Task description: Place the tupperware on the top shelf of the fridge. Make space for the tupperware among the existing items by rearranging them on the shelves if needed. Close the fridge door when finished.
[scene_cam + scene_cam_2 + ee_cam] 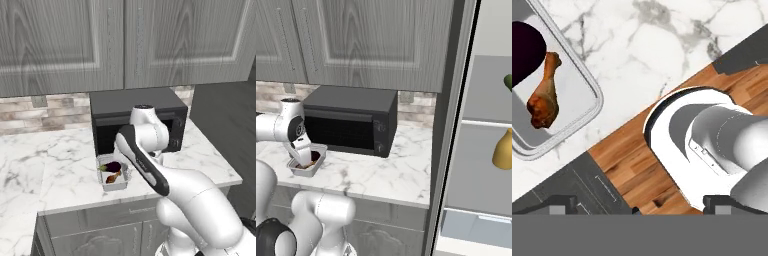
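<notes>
Hanging the gripper [642, 203] low in front of the microwave [137, 107], toward its left end, right above the tupperware [114, 172]. Fingertips parked wide apart at the foot of the hand view, clamping nothing, spread about as far as they go by the look of it.

Looking at a shallow, pale, rectangular tub with rounded corners and a raised rim, resting flat on the marble counter [60, 170] just ahead of the microwave's glass. No lid to be seen. Inside: a browned drumstick [543, 97] and something dark purple [522, 50] beside it, both loose. Caught off to one side in the hand view, not between the fingers, so probably not yet lined up for the pick.

Judging the handling: likely light, stiff-walled, smooth and a touch slippery. Not fragile, but open-topped, so worth keeping dead level or risking the food sliding out. Best to pinch one long wall at mid-length, one finger inside and one outside, clear of the drumstick. Doubtful about spanning the whole width, though hard to call from here. Thin rim, so no shallow bite; deep on the wall instead.

Well to the right of the microwave, past the counter's end: the fridge [481, 165], standing open, with an orange-yellow bottle [503, 150] on one shelf and a green item [508, 82] on the shelf above. All yet to do: the pick, the carry, the shelving, the door.
</notes>
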### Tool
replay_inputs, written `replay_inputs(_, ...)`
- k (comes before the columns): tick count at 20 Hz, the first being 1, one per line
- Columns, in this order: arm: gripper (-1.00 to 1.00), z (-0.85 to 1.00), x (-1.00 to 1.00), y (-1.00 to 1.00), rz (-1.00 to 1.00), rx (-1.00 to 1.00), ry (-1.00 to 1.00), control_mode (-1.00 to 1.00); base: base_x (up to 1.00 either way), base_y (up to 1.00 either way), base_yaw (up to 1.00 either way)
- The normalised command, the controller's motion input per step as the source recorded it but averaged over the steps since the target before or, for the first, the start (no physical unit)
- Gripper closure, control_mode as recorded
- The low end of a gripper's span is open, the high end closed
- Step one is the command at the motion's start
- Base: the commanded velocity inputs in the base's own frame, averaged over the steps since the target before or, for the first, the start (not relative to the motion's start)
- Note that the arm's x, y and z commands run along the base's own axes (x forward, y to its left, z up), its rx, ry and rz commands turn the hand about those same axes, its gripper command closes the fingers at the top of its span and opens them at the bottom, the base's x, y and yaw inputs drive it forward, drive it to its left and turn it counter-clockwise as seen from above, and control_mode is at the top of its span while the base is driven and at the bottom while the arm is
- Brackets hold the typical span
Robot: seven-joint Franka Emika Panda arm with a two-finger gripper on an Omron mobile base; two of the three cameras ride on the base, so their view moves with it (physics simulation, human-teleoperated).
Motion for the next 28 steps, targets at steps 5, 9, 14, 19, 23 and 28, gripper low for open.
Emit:
replay_inputs(5, -1.00, -0.55, 0.27, 0.00, 0.01, 0.00, 0.02, -1.00, 0.00, 0.00, 0.00)
replay_inputs(9, -1.00, -0.52, 0.23, 0.00, 0.00, 0.00, -0.01, -1.00, 0.00, 0.00, 0.00)
replay_inputs(14, -1.00, -0.49, 0.22, 0.00, 0.00, 0.00, -0.03, -1.00, 0.00, 0.00, 0.00)
replay_inputs(19, -1.00, -0.31, 0.35, 0.00, 0.00, 0.00, 0.00, -1.00, 0.00, 0.00, 0.00)
replay_inputs(23, -1.00, -0.14, 0.39, 0.07, 0.00, 0.00, -0.01, -1.00, 0.00, 0.00, 0.00)
replay_inputs(28, -1.00, -0.23, 0.36, 0.17, 0.00, -0.03, -0.02, -1.00, 0.00, 0.00, 0.00)
